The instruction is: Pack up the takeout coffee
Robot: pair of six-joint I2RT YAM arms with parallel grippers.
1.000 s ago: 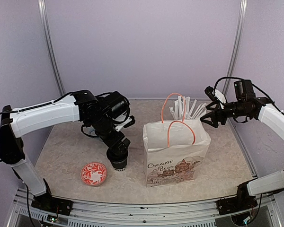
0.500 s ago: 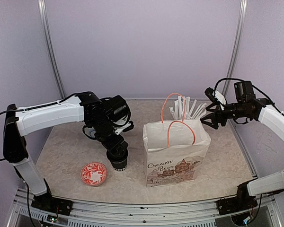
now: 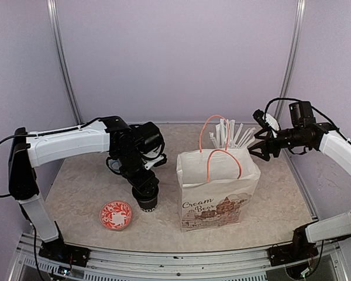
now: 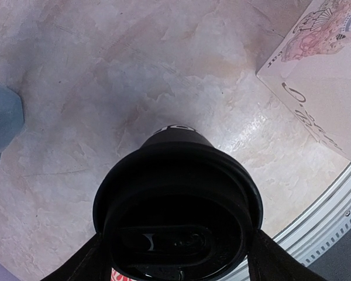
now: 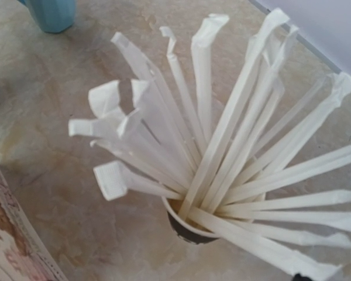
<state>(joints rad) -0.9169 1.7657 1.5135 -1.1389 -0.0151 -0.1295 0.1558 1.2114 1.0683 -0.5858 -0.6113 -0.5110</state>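
Top view first. The left gripper [image 3: 145, 188] is hanging straight down over the small black paper coffee cup [image 3: 147, 202]. The coffee cup is standing upright on the beige marble-look table [image 3: 82, 175], near-left of centre, just left of the white paper bag [image 3: 217, 193] with orange handles and a "Cream Bear" print. A little red-and-white patterned bowl [image 3: 116, 214] is sitting just near-left of the coffee cup. White paper-wrapped straws [image 3: 228, 133] are fanning out behind the bag. The right gripper [image 3: 262, 147] is hovering just right of them, fingers spread with nothing between.

Left wrist cam is looking right down on the coffee cup. Its round black plastic lid [image 4: 178, 205] is on, with a raised rim and a sunken middle, and it's sticking out wider than the body. The body is tapering down to a bit of white lettering [image 4: 174, 127] near the base. The fingers [image 4: 85, 264] are sitting either side of the lid, but I can't tell if they're actually squeezing it. A light blue ceramic mug [image 4: 1, 120] is poking in at the left edge.

Right wrist cam is showing the straws bunched in a second black cup [image 5: 186, 233], with the mug off at the far left.
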